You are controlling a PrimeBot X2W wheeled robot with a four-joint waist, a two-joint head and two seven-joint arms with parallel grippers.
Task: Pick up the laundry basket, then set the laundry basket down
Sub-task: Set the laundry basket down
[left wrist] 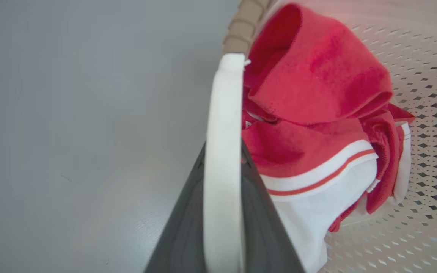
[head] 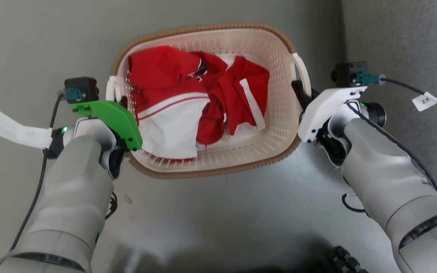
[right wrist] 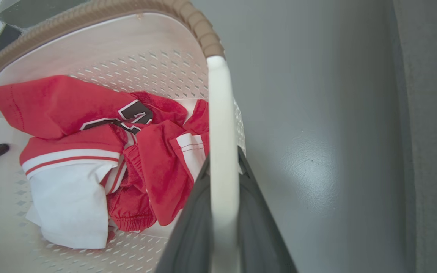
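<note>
A: Head view. Basket point(head: 279, 113) mid-frame over grey floor point(head: 222, 212), red-and-white clothes point(head: 188, 102) heaped inside. Left gripper point(head: 123, 102) at the left handle point(head: 110, 89), right gripper point(head: 299, 91) at the right handle point(head: 304, 70).

B: Why both ends?

A: My reading: the load is wide and loosely filled. A grip on each loop keeps it level, so nothing tips out. Forearms come in from the bottom corners, wrists turned inward, fingers pointing up-frame along the short sides.

B: Off the floor?

A: Cannot tell. No clear gap or shadow to go by.

B: Left wrist view?

A: White handle runs straight up between the two dark fingers point(left wrist: 182, 227), one on each side, both pressed against it. Clamped on the loop. Clothes just beyond on the basket side, bare floor on the other.

B: Right wrist view?

A: Mirror of it. Handle between the two dark fingers, gripped tight, brown rim point(right wrist: 199, 30) curving off above. Far across, a fingertip of the left gripper shows by the opposite handle.

B: Stage?

A: Both grips look made. I judge this to be the lift or the carry. The arms need to move together, or the basket twists.
</note>
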